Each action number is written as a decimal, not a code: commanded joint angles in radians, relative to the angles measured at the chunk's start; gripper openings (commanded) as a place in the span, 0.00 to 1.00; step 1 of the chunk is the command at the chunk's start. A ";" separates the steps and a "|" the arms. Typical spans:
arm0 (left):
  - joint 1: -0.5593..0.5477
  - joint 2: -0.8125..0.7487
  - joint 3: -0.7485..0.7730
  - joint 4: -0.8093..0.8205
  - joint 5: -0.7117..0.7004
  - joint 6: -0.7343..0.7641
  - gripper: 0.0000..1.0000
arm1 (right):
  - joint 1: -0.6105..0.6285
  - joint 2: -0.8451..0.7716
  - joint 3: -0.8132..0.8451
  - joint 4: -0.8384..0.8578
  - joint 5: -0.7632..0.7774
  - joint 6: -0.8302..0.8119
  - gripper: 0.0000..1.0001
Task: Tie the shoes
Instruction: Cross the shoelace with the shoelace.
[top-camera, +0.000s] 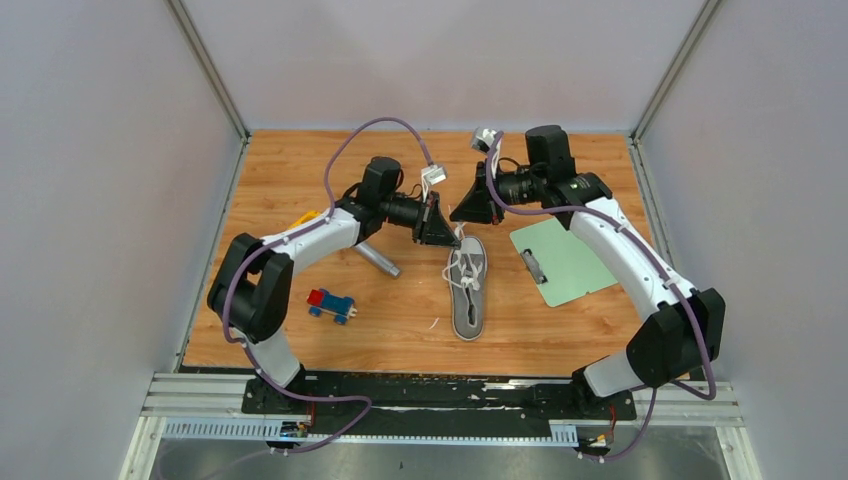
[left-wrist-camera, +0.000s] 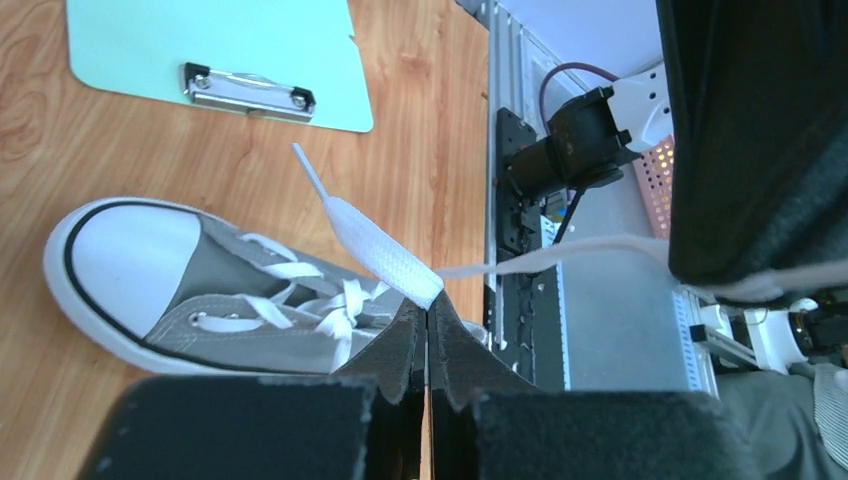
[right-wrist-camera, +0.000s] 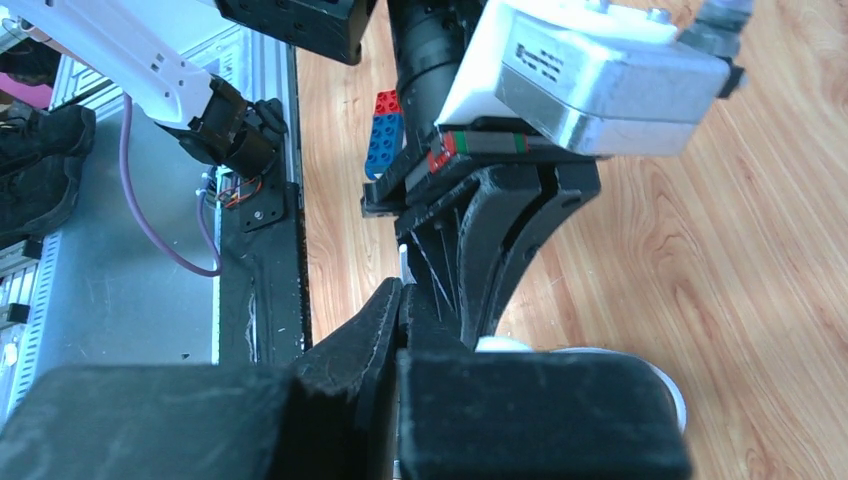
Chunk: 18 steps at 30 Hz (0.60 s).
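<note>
Pale grey walls (top-camera: 440, 60) on aluminium posts close in the left, far and right edges of a wood-grain bench (top-camera: 300, 170). A metal rail (top-camera: 440, 402) carries both arm bases along its near edge.

A mint-green clipboard (top-camera: 565, 262) lies toward the right edge. Just left of it, at mid-bench, sits 1 grey canvas sneaker (top-camera: 468, 290). Its long axis runs near to far, with the white toe cap toward the far edge and the heel opening toward the near edge.

Over its toe the 2 claws meet. The left gripper (left-wrist-camera: 427, 310) is pinched tight on a flat strand of the white laces (left-wrist-camera: 380, 250), pulled up off the eyelets. The right gripper (right-wrist-camera: 400, 300) has its fingers pressed together, with a sliver of white at the tips.

Toward the left edge are a short metal cylinder (top-camera: 380, 259) and a red-and-blue block truck (top-camera: 330, 304).
</note>
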 joint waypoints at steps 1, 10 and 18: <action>-0.032 0.021 -0.002 0.142 0.029 -0.110 0.00 | -0.004 -0.049 -0.017 0.074 -0.058 0.050 0.00; -0.047 0.066 -0.046 0.246 -0.002 -0.206 0.00 | -0.003 -0.044 -0.062 0.094 -0.051 0.049 0.00; -0.048 0.093 -0.061 0.259 0.010 -0.230 0.00 | -0.003 -0.025 -0.101 0.114 -0.009 0.036 0.00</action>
